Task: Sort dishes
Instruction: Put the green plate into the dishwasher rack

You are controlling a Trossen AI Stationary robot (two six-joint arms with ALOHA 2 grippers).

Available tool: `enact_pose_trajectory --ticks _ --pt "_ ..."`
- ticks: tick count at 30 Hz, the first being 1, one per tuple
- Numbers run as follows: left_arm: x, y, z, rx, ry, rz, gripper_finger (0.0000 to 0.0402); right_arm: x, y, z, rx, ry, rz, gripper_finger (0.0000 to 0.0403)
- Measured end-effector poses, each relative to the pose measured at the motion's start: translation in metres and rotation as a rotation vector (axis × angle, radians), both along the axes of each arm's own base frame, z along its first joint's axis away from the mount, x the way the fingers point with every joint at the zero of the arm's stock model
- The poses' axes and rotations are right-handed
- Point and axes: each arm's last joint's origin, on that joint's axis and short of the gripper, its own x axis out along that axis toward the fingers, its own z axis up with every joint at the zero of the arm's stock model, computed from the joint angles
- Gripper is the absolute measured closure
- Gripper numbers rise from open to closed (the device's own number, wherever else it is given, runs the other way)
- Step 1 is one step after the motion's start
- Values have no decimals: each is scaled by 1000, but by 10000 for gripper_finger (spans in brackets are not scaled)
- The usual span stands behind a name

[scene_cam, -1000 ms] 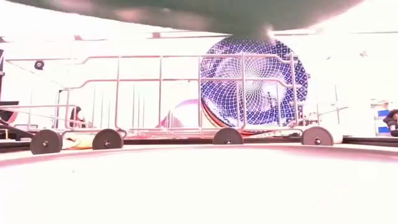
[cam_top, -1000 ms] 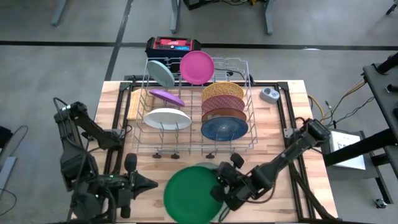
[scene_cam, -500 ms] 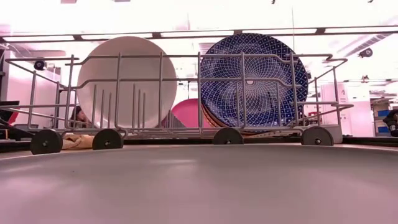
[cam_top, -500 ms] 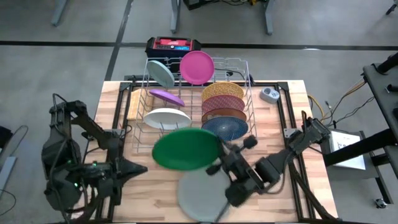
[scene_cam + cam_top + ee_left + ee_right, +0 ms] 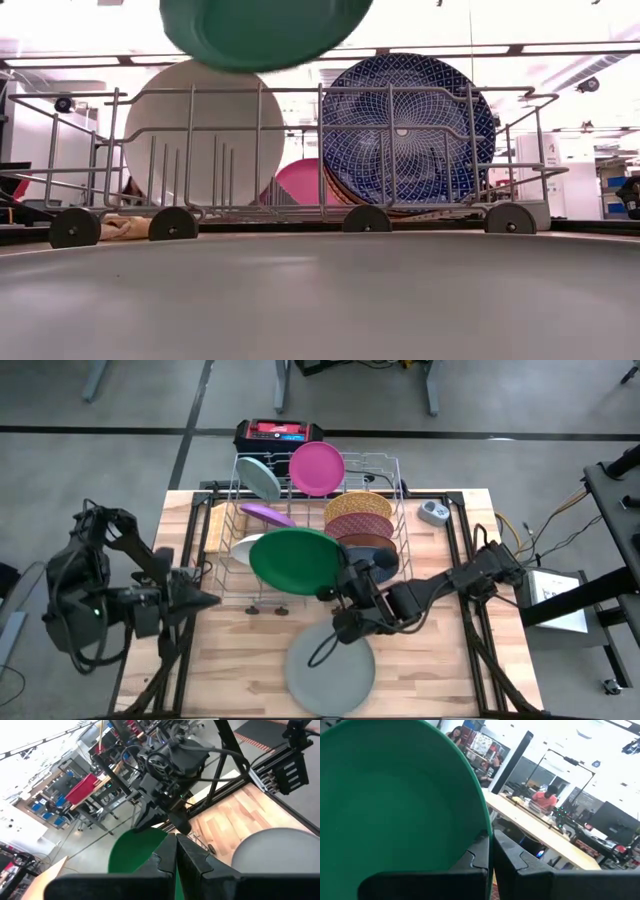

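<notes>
Right gripper [image 5: 343,592]: I see it clamped on the rim of the green plate [image 5: 297,560], holding it in the air over the front of the dish rack [image 5: 400,525]; in the right wrist view its fingers [image 5: 480,852] pinch the plate's edge
Green plate: tilted, above the white plate [image 5: 243,546] and hiding most of it from the high camera; in the low view it hangs above the rack's top wire
Left gripper [image 5: 205,599]: I have it parked over the table's left edge, fingers pressed together with nothing between them
Grey plate [image 5: 329,669]: flat on the wooden table [image 5: 440,670], in front of the rack
Rack contents: pale blue plate [image 5: 260,479] and pink plate [image 5: 317,467] at the back; purple plate [image 5: 267,514] at left; yellow patterned plate [image 5: 357,506], maroon plate [image 5: 358,526], brown plate [image 5: 366,543] and blue patterned plate [image 5: 407,130] in a row at right
</notes>
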Motion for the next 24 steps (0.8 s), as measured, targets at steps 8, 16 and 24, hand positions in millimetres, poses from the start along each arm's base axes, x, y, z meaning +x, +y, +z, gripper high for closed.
enact_pose_trajectory --ticks 8,16,24 --pt "-11 21 7 -41 -21 0 401 7 -6 -4 18 5 6 403" --pt "-16 29 9 -52 -27 0 401 19 -12 0 25 44 51 403" --pt "-14 26 7 -37 -18 -2 401 30 -23 2 1 136 132 403"
